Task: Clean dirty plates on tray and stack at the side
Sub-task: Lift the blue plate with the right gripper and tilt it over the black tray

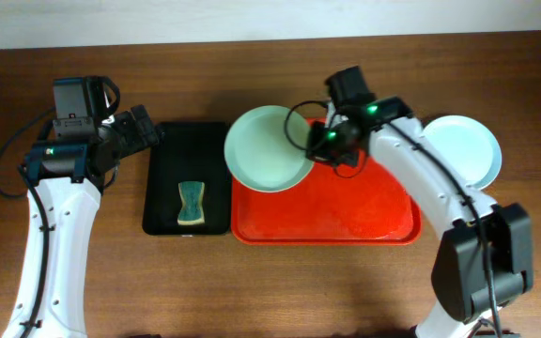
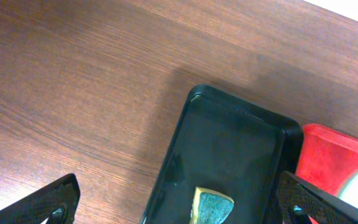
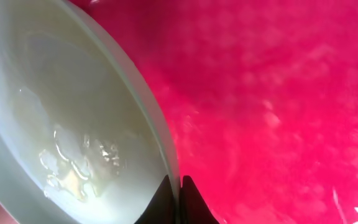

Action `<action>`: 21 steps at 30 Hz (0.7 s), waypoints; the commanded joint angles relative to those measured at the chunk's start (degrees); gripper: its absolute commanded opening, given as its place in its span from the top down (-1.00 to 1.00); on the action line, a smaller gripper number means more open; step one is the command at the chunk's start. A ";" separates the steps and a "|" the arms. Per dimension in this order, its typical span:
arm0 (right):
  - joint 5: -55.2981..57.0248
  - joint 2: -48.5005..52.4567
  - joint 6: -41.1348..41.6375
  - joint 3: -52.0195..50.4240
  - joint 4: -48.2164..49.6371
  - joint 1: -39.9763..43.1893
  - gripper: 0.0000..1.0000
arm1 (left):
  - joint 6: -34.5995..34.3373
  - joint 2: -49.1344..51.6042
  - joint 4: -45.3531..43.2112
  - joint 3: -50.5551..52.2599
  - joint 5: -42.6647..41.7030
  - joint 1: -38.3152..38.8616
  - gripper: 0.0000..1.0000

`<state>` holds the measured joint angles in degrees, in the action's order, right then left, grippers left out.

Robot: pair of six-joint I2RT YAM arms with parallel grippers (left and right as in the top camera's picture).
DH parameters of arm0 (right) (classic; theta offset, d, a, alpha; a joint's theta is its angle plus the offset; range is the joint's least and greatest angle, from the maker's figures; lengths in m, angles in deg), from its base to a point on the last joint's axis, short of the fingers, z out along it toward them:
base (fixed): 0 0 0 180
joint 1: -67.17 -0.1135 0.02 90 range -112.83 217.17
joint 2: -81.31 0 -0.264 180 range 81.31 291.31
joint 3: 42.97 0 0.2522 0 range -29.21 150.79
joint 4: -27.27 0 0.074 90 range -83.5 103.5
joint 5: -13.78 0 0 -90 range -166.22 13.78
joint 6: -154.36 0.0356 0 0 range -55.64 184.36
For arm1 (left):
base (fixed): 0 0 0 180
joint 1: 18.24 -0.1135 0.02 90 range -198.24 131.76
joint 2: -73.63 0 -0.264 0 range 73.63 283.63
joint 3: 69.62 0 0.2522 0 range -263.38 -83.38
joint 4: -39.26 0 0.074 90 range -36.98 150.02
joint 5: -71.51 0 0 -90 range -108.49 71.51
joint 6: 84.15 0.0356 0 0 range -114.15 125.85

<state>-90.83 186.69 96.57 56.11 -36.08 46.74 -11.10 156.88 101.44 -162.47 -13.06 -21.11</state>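
Observation:
My right gripper [image 1: 316,143] is shut on the rim of a pale blue-green plate [image 1: 266,148], which is held tilted over the left end of the red tray [image 1: 346,221]. In the right wrist view the fingertips [image 3: 178,186] pinch the plate's edge [image 3: 148,106], and a yellowish smear [image 3: 73,168] shows inside the plate above the tray [image 3: 278,112]. Another pale plate [image 1: 466,150] lies on the table to the right of the tray. My left gripper [image 2: 179,205] is open and empty above the black tray [image 2: 229,149].
The black tray [image 1: 187,178] sits left of the red tray and holds a yellow-green sponge [image 1: 192,204], also seen in the left wrist view [image 2: 213,206]. Bare wooden table [image 1: 252,291] lies in front of and around both trays.

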 commanded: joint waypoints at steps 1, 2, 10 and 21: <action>7.72 0.09 4.24 1.38 3.37 -5.88 0.92 | -0.55 -0.20 -0.04 -0.31 0.61 -0.28 -0.99; 8.87 0.09 4.33 1.38 4.72 -7.52 0.92 | -0.55 -0.17 -0.04 -0.31 0.61 -0.28 -0.98; 22.99 0.09 4.33 1.38 9.75 -18.45 0.92 | -0.57 -0.17 -0.04 -0.28 0.61 -0.28 -0.98; 38.73 0.09 0.76 1.62 13.42 -24.35 0.92 | -0.55 -0.20 -0.04 -0.31 0.61 -0.28 -0.98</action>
<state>-57.98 186.69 99.43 56.20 -23.44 23.14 -11.10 156.88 101.44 -162.47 -13.06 -21.11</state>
